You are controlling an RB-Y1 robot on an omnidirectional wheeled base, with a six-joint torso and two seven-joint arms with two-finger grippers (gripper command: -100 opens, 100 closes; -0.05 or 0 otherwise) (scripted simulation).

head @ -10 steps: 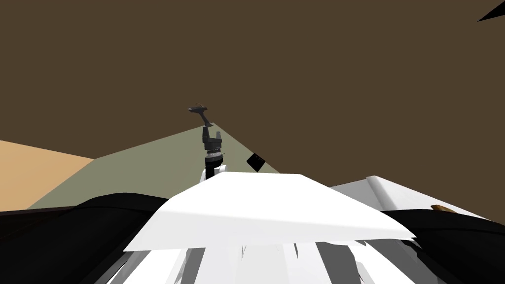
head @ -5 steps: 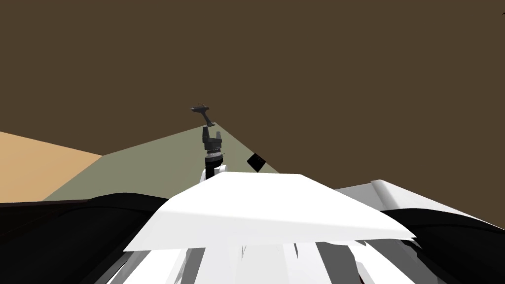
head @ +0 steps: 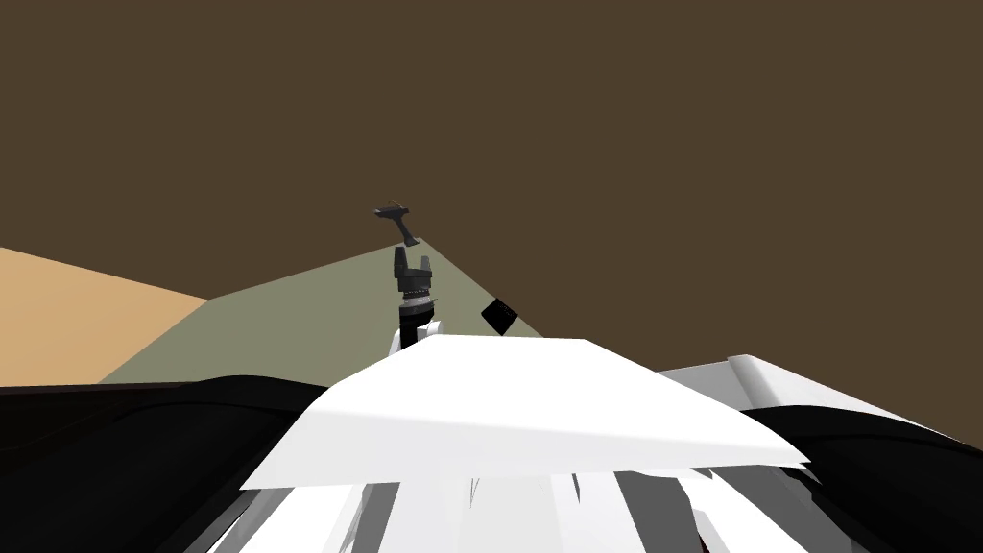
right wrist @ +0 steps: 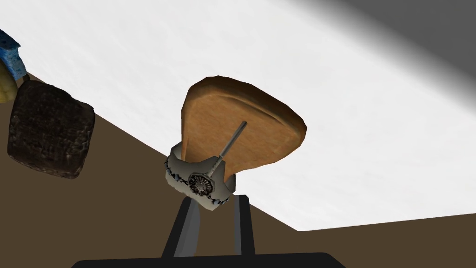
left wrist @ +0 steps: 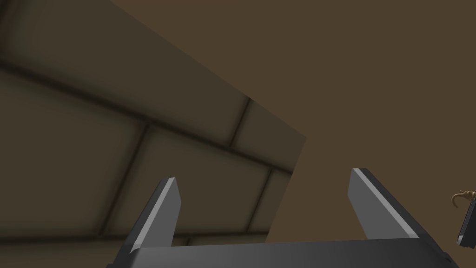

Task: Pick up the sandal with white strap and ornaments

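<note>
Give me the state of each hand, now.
Left hand: open, holding nothing.
Right hand: shut on the sandal.

A sandal (right wrist: 241, 125) with a tan-brown footbed and a pale grey strap bearing a round, dark ornament. It is held in the air, toe end up. The right gripper (right wrist: 214, 201) pinches it at the strap.

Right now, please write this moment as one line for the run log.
right gripper: jaws shut on sandal | sandal: brown sole, pale ornamented strap, held aloft | left gripper: jaws open, empty
</note>
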